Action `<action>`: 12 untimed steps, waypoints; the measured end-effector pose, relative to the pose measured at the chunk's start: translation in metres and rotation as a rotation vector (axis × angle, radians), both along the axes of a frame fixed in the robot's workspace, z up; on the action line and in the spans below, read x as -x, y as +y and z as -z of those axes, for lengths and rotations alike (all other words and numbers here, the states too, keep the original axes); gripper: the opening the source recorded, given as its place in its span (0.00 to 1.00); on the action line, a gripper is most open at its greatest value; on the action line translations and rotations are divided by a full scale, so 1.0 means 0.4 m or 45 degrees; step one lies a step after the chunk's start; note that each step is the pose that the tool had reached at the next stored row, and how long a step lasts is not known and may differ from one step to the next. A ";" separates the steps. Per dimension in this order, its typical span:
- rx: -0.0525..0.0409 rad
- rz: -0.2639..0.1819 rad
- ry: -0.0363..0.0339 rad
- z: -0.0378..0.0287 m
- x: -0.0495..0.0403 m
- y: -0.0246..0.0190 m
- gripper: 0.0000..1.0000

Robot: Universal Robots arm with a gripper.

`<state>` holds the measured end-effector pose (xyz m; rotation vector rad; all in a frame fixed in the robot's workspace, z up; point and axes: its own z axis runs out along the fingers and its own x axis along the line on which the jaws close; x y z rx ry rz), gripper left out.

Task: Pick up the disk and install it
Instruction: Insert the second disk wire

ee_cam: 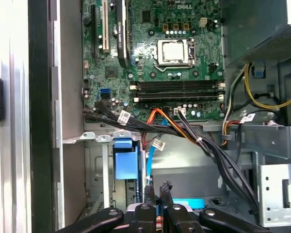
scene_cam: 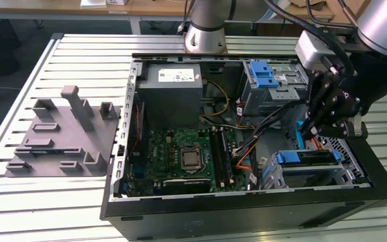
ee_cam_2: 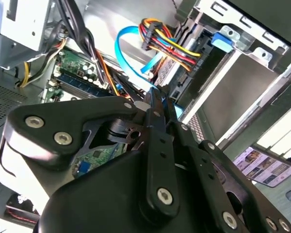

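Seemingly the gripper [ee_cam: 158,190] has its fingers [ee_cam: 150,194] pinched narrow on a blue-edged sliver — the disk [scene_cam: 304,130], I'd judge — at three o'clock in the open case [scene_cam: 247,217], just over the drive cage [scene_cam: 348,176]. Installing looks to be the step in hand — seating it calls for a square, gentle push.

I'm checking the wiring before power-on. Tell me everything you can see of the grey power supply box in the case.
The power supply box looks like a plain grey metal block with a white sticker on its upper face. It sits level inside the open computer case, in a corner on the exterior view's left, just beyond the green motherboard. Yellow and black wires leave its side toward the drive cages.
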<state>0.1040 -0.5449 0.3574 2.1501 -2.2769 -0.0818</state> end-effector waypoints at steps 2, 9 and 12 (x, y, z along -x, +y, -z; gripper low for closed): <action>0.000 0.000 0.0000 0.006 -0.001 -0.003 0.16; 0.000 0.000 0.0000 0.009 -0.002 -0.009 0.16; 0.000 0.000 0.0000 0.010 -0.002 -0.014 0.16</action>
